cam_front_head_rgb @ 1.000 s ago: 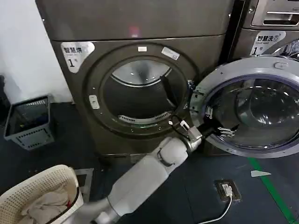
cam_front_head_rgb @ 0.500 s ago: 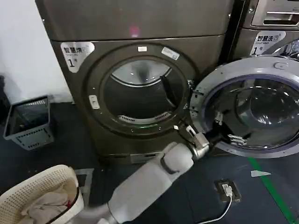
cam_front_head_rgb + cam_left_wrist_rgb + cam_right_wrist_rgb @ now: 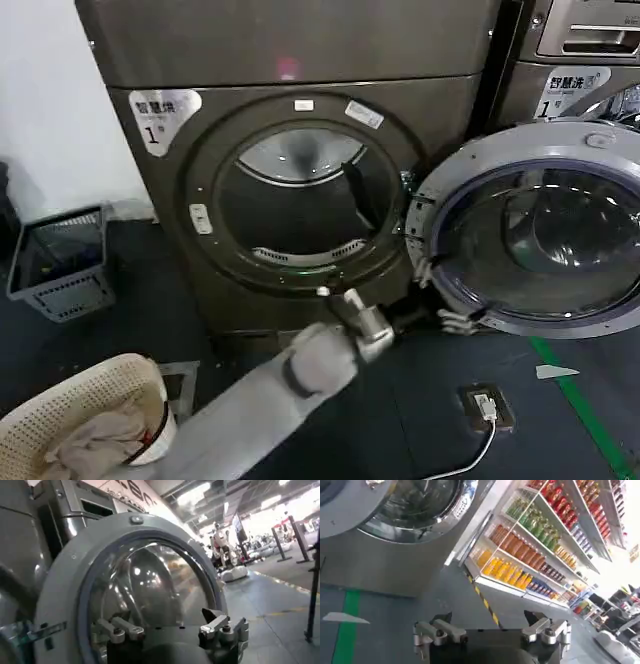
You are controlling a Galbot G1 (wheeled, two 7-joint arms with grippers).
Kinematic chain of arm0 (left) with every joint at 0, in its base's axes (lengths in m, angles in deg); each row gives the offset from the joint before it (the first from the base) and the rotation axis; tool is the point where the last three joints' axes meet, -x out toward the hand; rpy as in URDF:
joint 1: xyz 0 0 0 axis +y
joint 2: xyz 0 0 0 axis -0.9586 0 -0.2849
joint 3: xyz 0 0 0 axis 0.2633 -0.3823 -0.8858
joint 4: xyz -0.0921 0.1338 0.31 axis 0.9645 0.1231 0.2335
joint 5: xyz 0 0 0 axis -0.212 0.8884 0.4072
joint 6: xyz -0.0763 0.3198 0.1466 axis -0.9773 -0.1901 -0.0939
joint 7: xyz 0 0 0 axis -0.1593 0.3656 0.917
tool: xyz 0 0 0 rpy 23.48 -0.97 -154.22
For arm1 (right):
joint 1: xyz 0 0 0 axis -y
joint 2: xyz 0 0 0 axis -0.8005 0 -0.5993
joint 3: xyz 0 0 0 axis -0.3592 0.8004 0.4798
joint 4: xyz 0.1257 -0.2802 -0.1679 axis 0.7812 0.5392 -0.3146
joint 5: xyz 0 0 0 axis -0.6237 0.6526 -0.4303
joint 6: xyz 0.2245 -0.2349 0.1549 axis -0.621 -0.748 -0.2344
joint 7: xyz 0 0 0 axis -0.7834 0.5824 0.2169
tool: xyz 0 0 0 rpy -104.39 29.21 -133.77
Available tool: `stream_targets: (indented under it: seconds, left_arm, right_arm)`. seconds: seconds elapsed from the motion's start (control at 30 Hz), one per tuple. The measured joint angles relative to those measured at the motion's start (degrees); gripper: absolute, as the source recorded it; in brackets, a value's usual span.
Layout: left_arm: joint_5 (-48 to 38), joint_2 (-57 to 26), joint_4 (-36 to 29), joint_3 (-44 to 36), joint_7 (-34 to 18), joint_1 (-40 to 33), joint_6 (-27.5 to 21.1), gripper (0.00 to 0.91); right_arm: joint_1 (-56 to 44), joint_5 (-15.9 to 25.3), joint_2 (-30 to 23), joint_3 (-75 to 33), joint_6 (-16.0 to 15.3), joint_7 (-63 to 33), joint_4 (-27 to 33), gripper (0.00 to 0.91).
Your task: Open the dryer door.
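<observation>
Dryer door [image 3: 545, 225], chrome-ringed with dark glass, stands swung wide to the right of the bronze-grey dryer [image 3: 300, 150], leaving its drum [image 3: 300, 205] exposed and apparently empty. The left gripper [image 3: 447, 296] hangs at the door's lower inner rim, fingers spread, gripping nothing, likely just released. A white laundry basket [image 3: 75, 415] at lower left holds crumpled cloth.

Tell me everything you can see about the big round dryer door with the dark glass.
The round dryer door stands swung wide open, to the right of the bronze-grey dryer's drum opening, hinged at its left edge. A pale grey plastic inner rim surrounds dark tinted, reflective glass. The left gripper, fingers open, hovers at the rim's lower left; contact is unclear.
</observation>
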Motion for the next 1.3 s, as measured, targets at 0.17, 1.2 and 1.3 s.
stream_targets:
  seconds: [0.17, 1.2, 1.3]
  left_arm:
    - [-1.43, -7.15, -7.10, 1.68, 0.06, 3.23, -1.12, 0.907]
    - [-11.71, -37.88, -29.84, 36.87, -3.97, 43.40, -10.40, 0.907]
    - [-15.31, -37.24, -29.30, 41.51, -5.30, 48.04, -14.01, 0.907]
  right_arm:
    - [0.42, 0.58, -0.07, 0.38, -0.25, -0.32, -0.15, 0.907]
    - [3.92, 1.56, -0.24, 3.08, -2.13, -1.90, -1.18, 0.907]
    - [4.23, 1.68, -0.33, 3.20, -2.27, -1.91, -1.09, 0.907]
